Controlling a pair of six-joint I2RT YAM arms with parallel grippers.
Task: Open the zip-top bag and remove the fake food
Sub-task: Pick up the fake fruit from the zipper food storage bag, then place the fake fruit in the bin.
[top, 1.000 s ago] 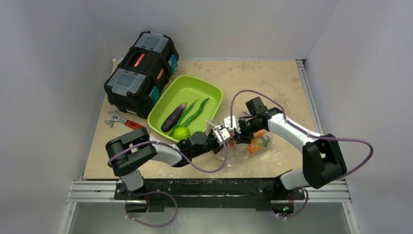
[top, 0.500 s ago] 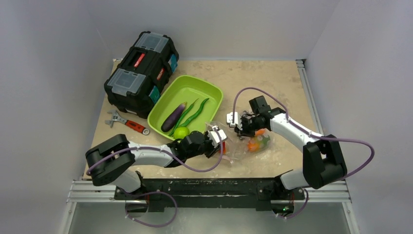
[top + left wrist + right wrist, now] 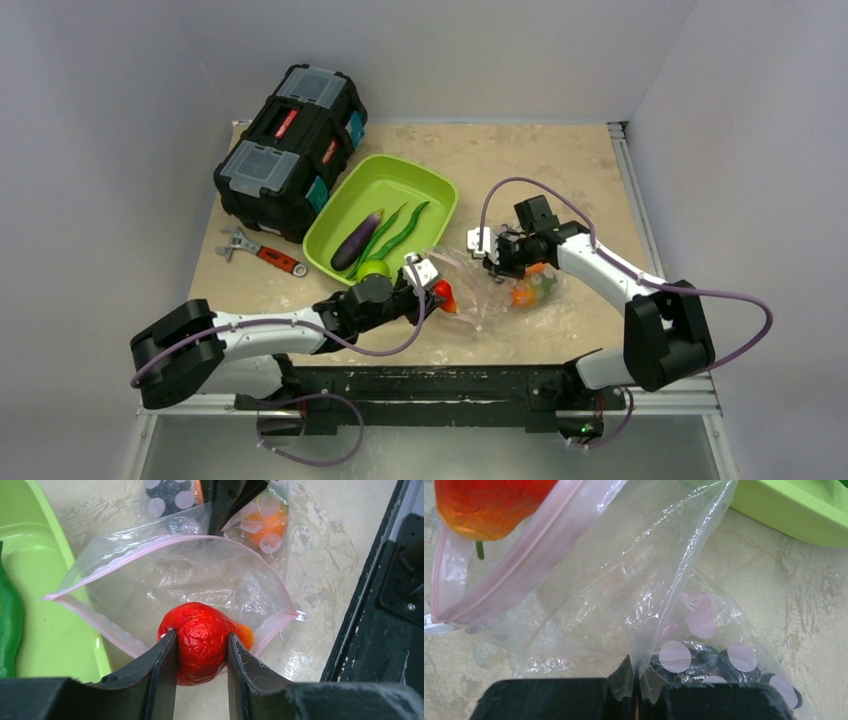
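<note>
The left gripper (image 3: 201, 638) clamps the pepper (image 3: 202, 647) at the bag (image 3: 200, 575) mouth (zip open); the right gripper (image 3: 636, 692) pinches the bag's film.

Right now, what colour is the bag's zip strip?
Pale pink zip strip, clearest in left wrist view.

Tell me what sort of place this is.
Most likely a robot-manipulation test cell, not a kitchen: plain white walls box in a beige marbled tabletop, two black-and-white robot arms are mounted on a metal rail at its edge, and toy plastic vegetables lie in a lime-green plastic tray.
</note>
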